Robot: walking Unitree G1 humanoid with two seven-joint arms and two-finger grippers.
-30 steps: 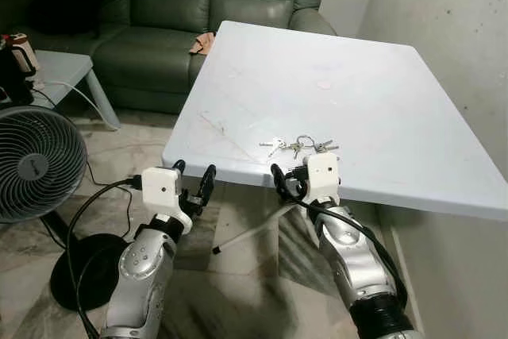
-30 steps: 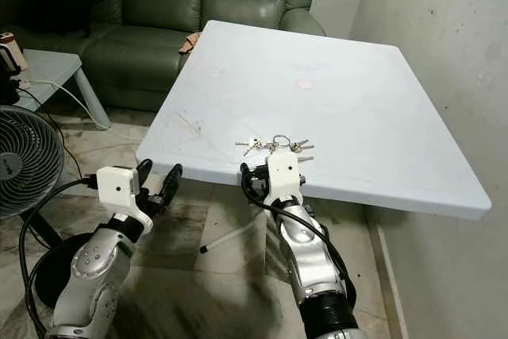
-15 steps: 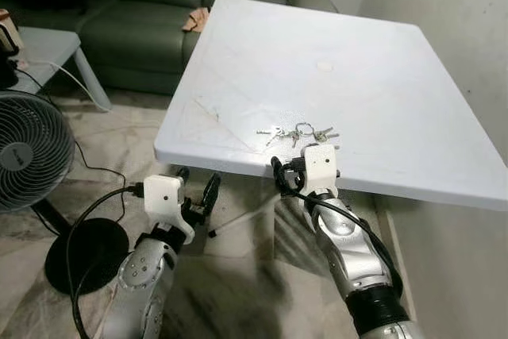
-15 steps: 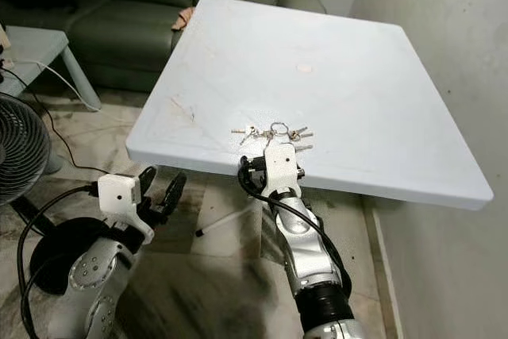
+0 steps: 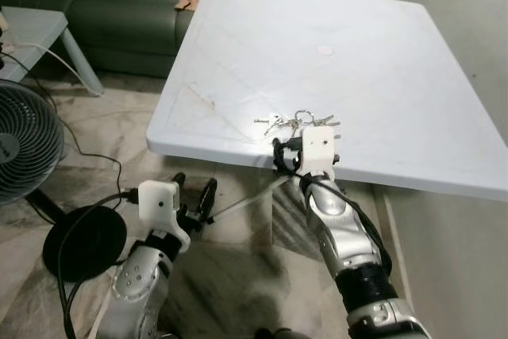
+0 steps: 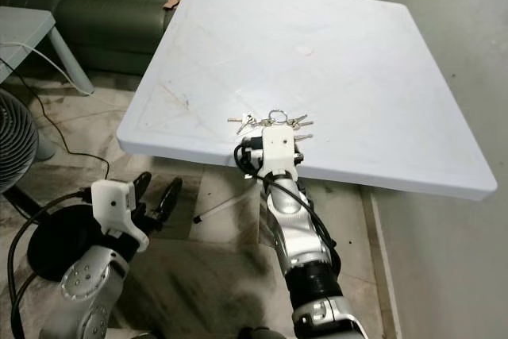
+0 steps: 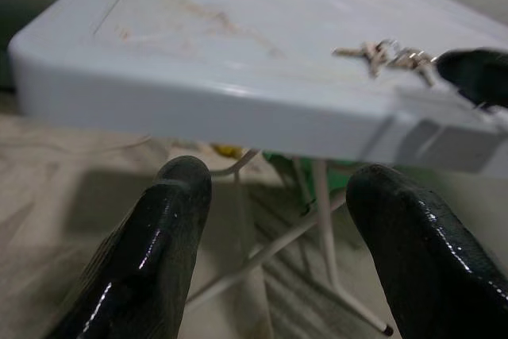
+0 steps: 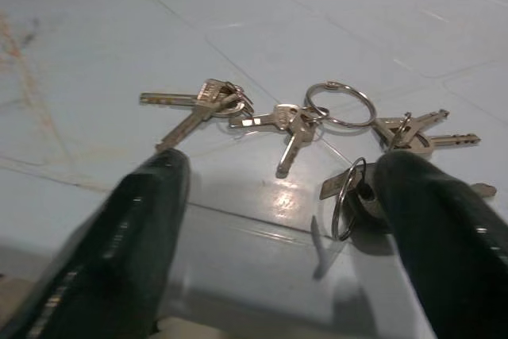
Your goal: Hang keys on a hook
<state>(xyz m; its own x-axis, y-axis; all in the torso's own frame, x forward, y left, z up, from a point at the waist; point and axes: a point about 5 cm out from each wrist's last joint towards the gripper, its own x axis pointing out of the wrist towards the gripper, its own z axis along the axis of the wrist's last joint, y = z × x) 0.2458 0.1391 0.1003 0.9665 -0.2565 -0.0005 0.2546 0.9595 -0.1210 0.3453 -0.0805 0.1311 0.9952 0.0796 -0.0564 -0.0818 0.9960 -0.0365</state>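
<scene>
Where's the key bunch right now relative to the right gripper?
The keys lie flat on the white table near its front edge, just ahead of the open right gripper, not yet grasped.

A home living room: a dark green sofa (image 5: 119, 5) stands behind a white folding table (image 5: 381, 77), with a standing fan (image 5: 24, 144), a low side table (image 5: 32, 25) and a marble-patterned floor (image 5: 238, 275).
</scene>
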